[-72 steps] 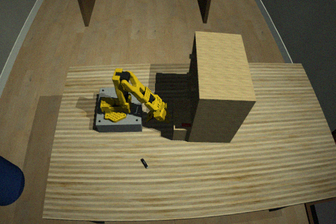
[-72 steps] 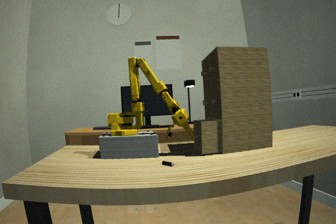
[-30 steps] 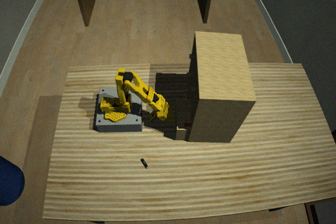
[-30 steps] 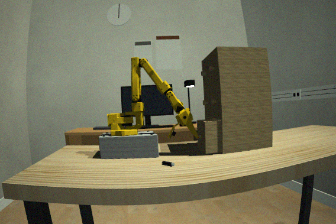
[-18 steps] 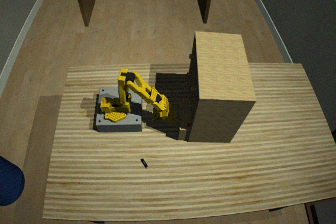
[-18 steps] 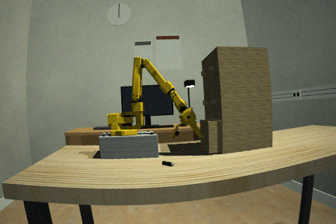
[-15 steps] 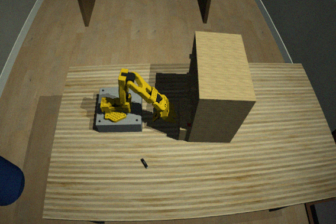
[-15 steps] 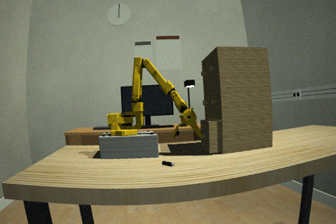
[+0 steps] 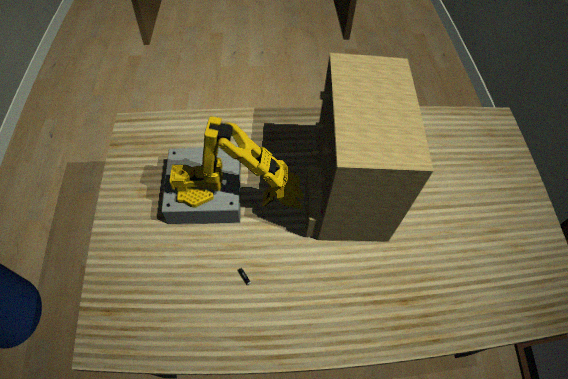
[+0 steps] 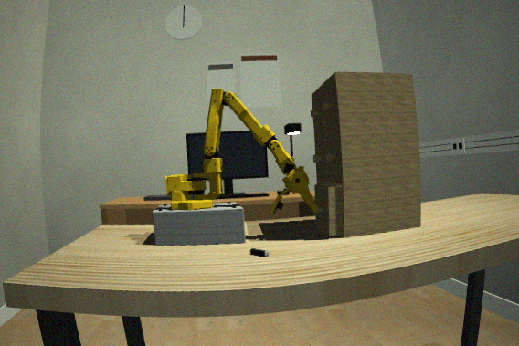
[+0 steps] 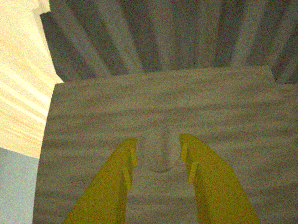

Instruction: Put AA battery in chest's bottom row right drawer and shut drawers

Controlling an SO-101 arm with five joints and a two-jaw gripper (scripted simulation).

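The AA battery (image 9: 243, 276) (image 10: 259, 253) is in the bottom-row right drawer; another thing, small and dark, lies on the table in front of the arm's base, apart from the gripper. The tall wooden chest (image 9: 375, 113) (image 10: 370, 149) stands to the right of the arm. Its bottom-row right drawer (image 9: 312, 227) (image 10: 335, 213) (image 11: 160, 96) sticks out a little from the chest's front. My gripper (image 9: 299, 199) (image 10: 312, 207) (image 11: 158, 141) is low at that drawer's front and shut on its small knob (image 11: 160, 159), which shows between the two yellow fingers in the wrist view.
The arm's grey base block (image 9: 200, 203) (image 10: 198, 224) sits left of the chest. The other drawers look flush. The curved table edge (image 10: 228, 295) runs along the front. A desk with a monitor (image 10: 228, 155) stands behind.
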